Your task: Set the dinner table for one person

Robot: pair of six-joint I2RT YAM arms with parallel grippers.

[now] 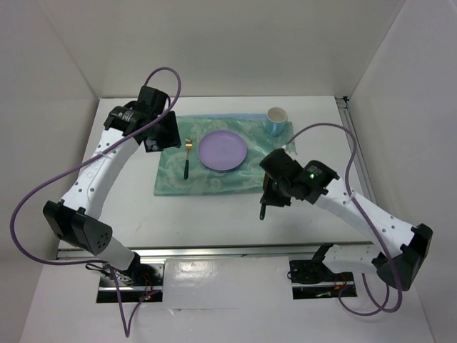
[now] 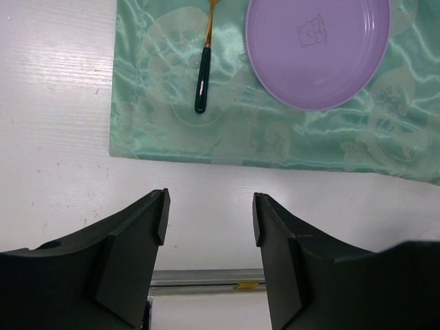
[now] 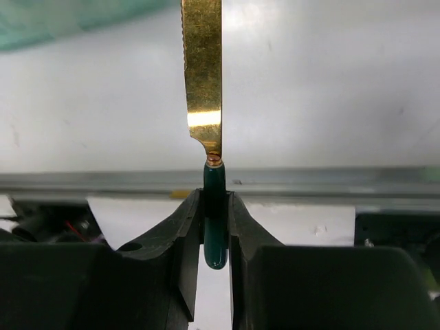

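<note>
Right claw (image 3: 214, 203) clamped on dark green handle of gold-bladed knife (image 3: 203, 75), seemingly just over large plain white rectangular bench (image 1: 214, 214), beside green patterned satin cloth (image 1: 214, 182) with round lilac plate (image 1: 223, 151), left claw (image 2: 208, 213) fingers apart

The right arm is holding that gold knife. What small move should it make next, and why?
Probably carry the knife over the green cloth, just right of the purple plate. The right gripper holds its handle above the white table, off the cloth's near right corner. The fork already lies left of the plate, and the right strip has a blue cup at its back.
</note>
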